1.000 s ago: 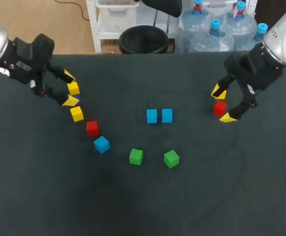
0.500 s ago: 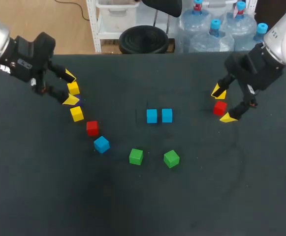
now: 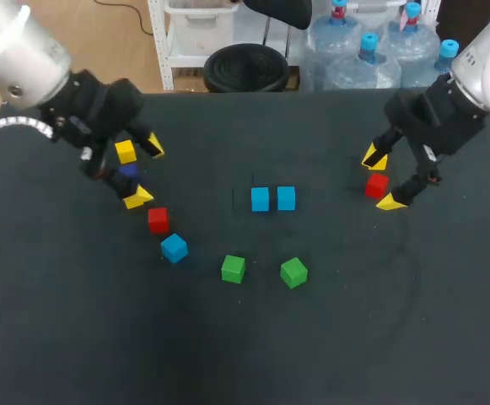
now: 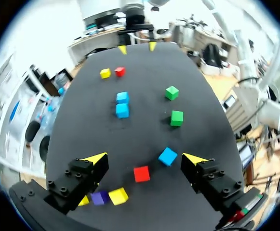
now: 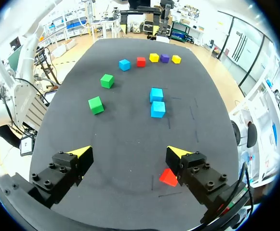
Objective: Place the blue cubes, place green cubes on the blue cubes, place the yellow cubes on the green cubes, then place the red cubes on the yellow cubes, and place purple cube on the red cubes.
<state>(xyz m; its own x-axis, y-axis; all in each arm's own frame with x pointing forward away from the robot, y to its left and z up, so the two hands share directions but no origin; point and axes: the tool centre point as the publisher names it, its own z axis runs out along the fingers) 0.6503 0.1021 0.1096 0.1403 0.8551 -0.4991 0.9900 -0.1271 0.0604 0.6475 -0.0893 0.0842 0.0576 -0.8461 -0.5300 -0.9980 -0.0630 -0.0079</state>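
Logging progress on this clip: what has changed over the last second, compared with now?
The left gripper swung in toward the middle and turned; its open fingers now straddle the yellow cube and purple cube, gripping nothing. The right gripper, open with a red cube between its fingers, and all cubes stayed put.

Dark matte table (image 3: 354, 354), cloth-like top, filling most of head view, far edge straight across. Few thin dark lines (image 3: 234, 198) drawn nr centre, seen in rt wrist view too. Faint curved smudges (image 3: 401, 278) twd near-right part of surface
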